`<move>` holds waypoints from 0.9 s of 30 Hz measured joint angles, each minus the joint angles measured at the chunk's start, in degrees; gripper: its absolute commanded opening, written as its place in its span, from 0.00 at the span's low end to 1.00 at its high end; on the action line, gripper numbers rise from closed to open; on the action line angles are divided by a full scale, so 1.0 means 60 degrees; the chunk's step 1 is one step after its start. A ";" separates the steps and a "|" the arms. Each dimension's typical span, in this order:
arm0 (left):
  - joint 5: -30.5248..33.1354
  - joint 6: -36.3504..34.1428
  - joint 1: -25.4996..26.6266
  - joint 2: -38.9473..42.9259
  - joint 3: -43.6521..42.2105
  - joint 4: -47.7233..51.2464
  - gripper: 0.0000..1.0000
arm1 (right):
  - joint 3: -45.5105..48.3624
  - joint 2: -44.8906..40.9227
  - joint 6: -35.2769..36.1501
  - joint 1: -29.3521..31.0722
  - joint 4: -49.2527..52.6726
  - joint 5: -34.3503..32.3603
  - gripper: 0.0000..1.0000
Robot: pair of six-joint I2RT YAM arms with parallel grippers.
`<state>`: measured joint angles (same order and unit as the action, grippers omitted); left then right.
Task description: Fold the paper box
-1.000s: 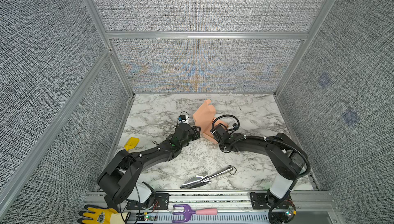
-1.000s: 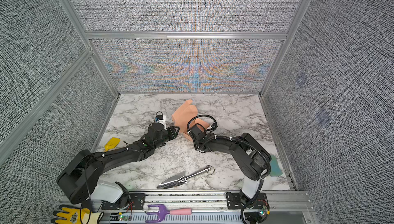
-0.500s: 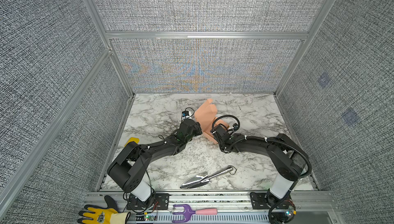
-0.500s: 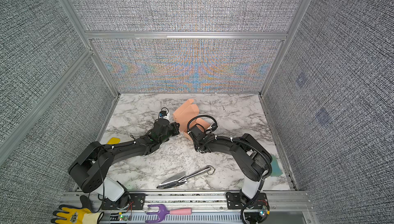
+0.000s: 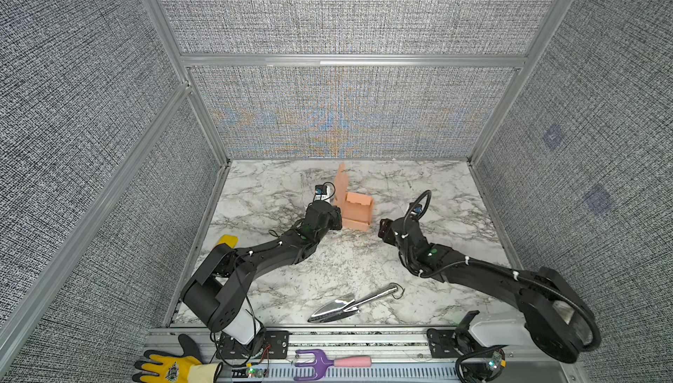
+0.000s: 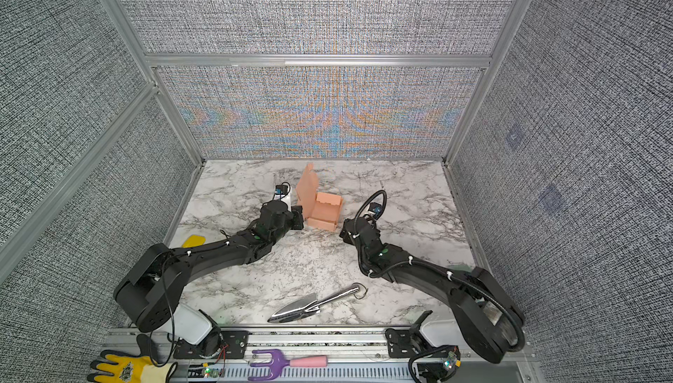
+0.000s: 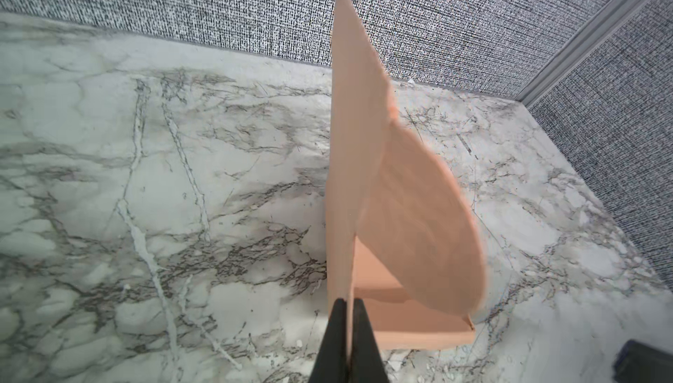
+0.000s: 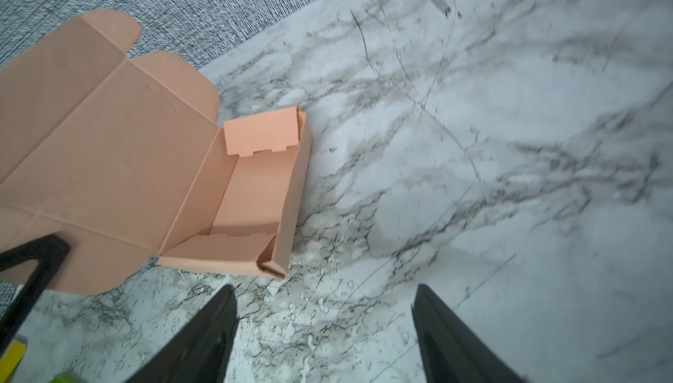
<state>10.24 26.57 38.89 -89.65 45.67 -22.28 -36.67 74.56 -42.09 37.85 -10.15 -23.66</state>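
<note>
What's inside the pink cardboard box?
Nothing visible: the salmon-pink cardboard box shows only its bare floor and folded-in end flaps. A floor strip behind the nearer side wall is hidden.

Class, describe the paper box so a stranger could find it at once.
On the marble table, look to the middle, toward the back wall. The paper box sits there, its lid flap upright in the shut left gripper. It is the only salmon-pink cardboard thing; the trowel nearer the front is shiny metal.

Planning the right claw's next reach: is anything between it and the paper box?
Nothing visible. Only bare marble table lies between the open right claw and the paper box. The left claw pinches the upright lid on the box's other side, out of that path.
</note>
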 measured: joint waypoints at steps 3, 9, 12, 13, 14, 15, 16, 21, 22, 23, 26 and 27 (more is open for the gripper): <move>-0.0452 -0.0474 -0.0142 -0.0047 -0.0044 -0.0270 0.00 | -0.0084 -0.0025 0.1286 -0.1271 -0.0419 0.1406 0.77; -0.1698 -0.1410 -0.0208 -0.0055 -0.0226 -0.0685 0.00 | -0.1275 0.1253 0.3322 -0.2714 -0.0907 0.4011 0.77; -0.2215 -0.1727 -0.0280 -0.0051 -0.0302 -0.0841 0.00 | -0.1938 0.2055 0.4200 -0.3042 -0.0987 0.5045 0.76; -0.2371 -0.1851 -0.0328 -0.0033 -0.0346 -0.0885 0.00 | -0.2135 0.2302 0.4455 -0.3151 -0.1042 0.5348 0.76; -0.2506 -0.1909 -0.0357 0.0007 -0.0397 -0.0914 0.00 | -0.2266 0.2495 0.4648 -0.3257 -0.1158 0.5628 0.76; -0.2619 -0.1967 -0.0393 0.0084 -0.0466 -0.0976 0.00 | -0.2382 0.2699 0.4830 -0.3377 -0.1304 0.5996 0.76; -0.2743 -0.2055 -0.0448 0.0178 -0.0525 -0.0987 0.00 | -0.2499 0.2925 0.5002 -0.3519 -0.1461 0.6390 0.76; -0.2998 -0.2211 -0.0951 0.0510 -0.0641 -0.1075 0.00 | -0.3453 0.3909 0.5770 -0.3738 -0.1887 0.7774 0.75; -0.3042 -0.2233 -0.1082 0.0510 -0.0659 -0.1049 0.00 | -0.3636 0.4102 0.5901 -0.3734 -0.2022 0.8007 0.74; -0.3064 -0.2251 -0.1184 0.0499 -0.0663 -0.1027 0.00 | -0.3752 0.4251 0.6007 -0.3719 -0.2106 0.8167 0.74; -0.3231 -0.2368 -0.1370 0.0324 -0.0568 -0.1016 0.00 | -0.4076 0.4707 0.6255 -0.3738 -0.2324 0.8684 0.73; -0.3275 -0.2382 -0.1388 0.0204 -0.0481 -0.1005 0.00 | -0.4215 0.4860 0.6324 -0.3738 -0.2401 0.8823 0.72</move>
<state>-9.41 12.27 30.57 -88.42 42.78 -28.32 -61.95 103.72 -4.14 15.42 -24.56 29.28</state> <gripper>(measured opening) 0.060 0.729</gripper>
